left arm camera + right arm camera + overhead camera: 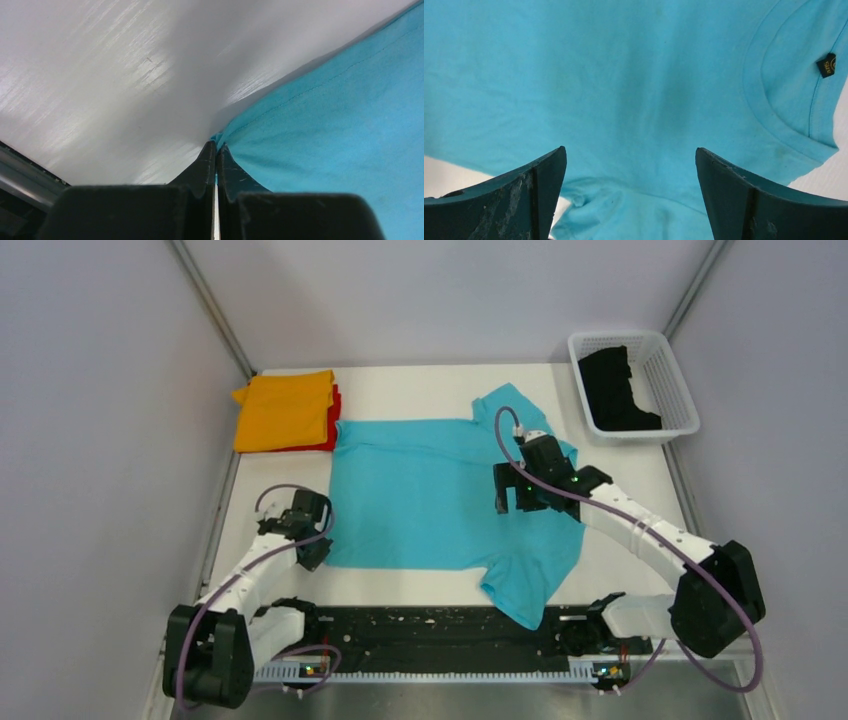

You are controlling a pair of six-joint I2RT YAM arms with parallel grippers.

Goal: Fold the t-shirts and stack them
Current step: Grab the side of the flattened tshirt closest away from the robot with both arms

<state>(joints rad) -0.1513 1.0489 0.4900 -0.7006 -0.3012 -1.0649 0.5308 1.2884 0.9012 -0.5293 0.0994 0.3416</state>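
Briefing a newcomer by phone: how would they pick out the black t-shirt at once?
At the table's far right corner sits a white mesh basket. The black t-shirt lies bunched inside it, the only shirt off the tabletop: the turquoise t-shirt is spread out, the orange shirt and red shirt stacked far left.

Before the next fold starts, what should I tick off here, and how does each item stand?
1. Corner grip: ok, left gripper is shut on the blue shirt.
2. Second arm ready: ok, right gripper is open above that shirt, holding nothing.
3. Cloth flat: not ok, rumpled toward the near edge.
4. Stack tidy: ok, orange shirt lies folded on red shirt.
5. Last one folded: not ok, black shirt lies loose in the basket.
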